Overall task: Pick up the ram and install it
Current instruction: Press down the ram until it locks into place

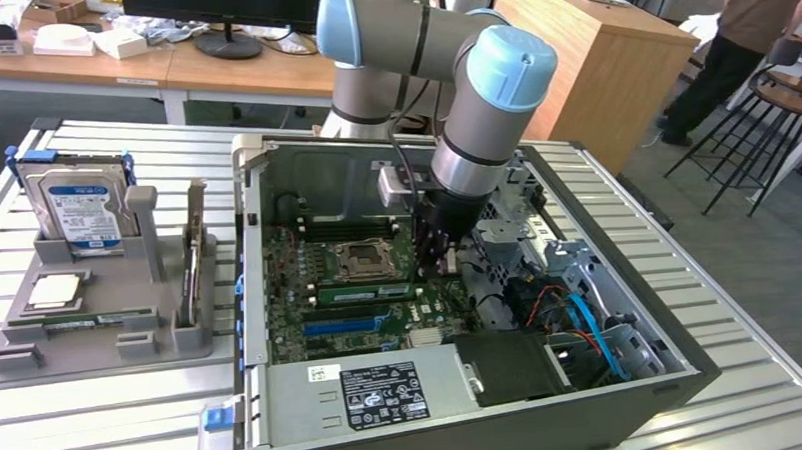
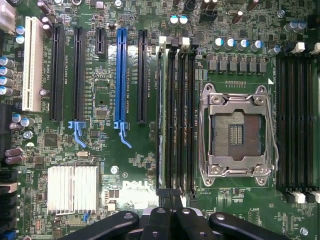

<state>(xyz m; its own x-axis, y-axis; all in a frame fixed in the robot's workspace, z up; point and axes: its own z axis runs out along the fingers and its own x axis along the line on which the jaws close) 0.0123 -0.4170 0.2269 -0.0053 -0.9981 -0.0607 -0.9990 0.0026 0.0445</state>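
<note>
A robot arm reaches down into an open computer case (image 1: 673, 376) on a slatted metal table (image 1: 100, 416). Its gripper (image 2: 170, 212) is clenched shut, empty, fingertips just over the motherboard (image 2: 125, 170). The ram (image 1: 366, 292) sits seated in a slot beside the processor socket (image 2: 237, 131)

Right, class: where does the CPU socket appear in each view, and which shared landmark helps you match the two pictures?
Exterior view: the CPU socket sits in the middle of the open computer case, farther from the camera than the long blue slot.
Wrist view: the CPU socket, metal-framed, lies between two banks of black memory slots.
Shared landmark: the long blue slot.
</note>
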